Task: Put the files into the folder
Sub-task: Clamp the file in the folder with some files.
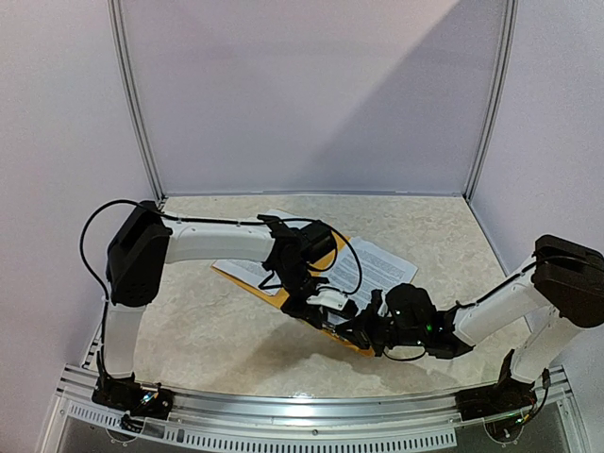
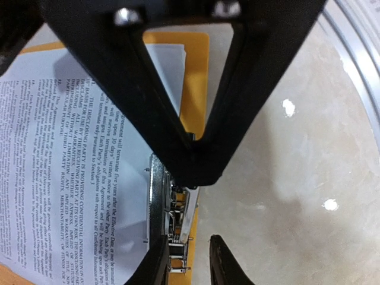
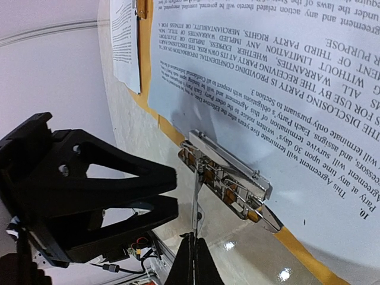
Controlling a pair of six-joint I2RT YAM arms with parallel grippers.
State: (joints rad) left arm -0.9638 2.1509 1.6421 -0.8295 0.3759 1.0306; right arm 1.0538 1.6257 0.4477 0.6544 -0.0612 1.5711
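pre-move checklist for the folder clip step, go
1. Right hand shut on clip lever: ok.
2. Left hand clear of clip: cannot tell, jaws apart just above it.
3. Top sheet edge under the clip: cannot tell.
4. Stack squared: ok, other paper lies separately on the folder's other half.
5. Folder flat on table: ok.
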